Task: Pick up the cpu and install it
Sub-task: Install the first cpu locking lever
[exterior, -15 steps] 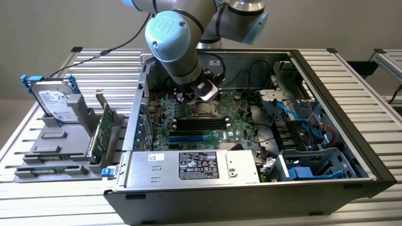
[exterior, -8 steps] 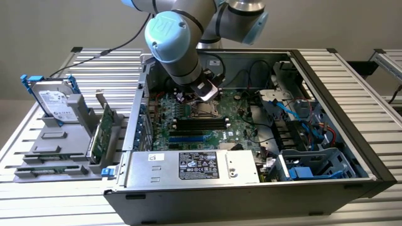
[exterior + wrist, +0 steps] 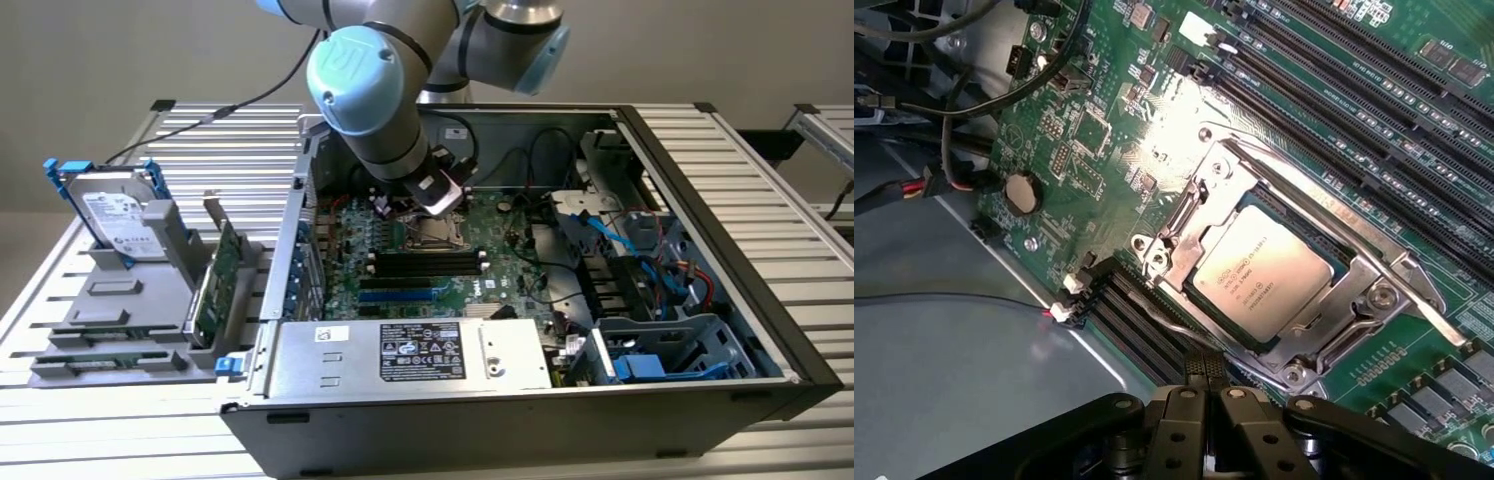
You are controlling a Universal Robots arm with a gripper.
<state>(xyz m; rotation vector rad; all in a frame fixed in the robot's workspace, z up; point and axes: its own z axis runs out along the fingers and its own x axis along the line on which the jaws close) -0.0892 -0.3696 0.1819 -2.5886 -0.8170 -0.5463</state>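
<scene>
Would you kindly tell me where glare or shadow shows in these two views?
Wrist view: strong glare washes out the motherboard beside the socket, while the cpu is evenly lit. Exterior view: soft, even light, the interior of the computer case darker than the table.

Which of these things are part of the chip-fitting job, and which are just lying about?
In the job:
cpu, lying in the socket
gripper, shut, close by

Just lying about:
hard drive
green circuit card
power supply
coin battery
</scene>
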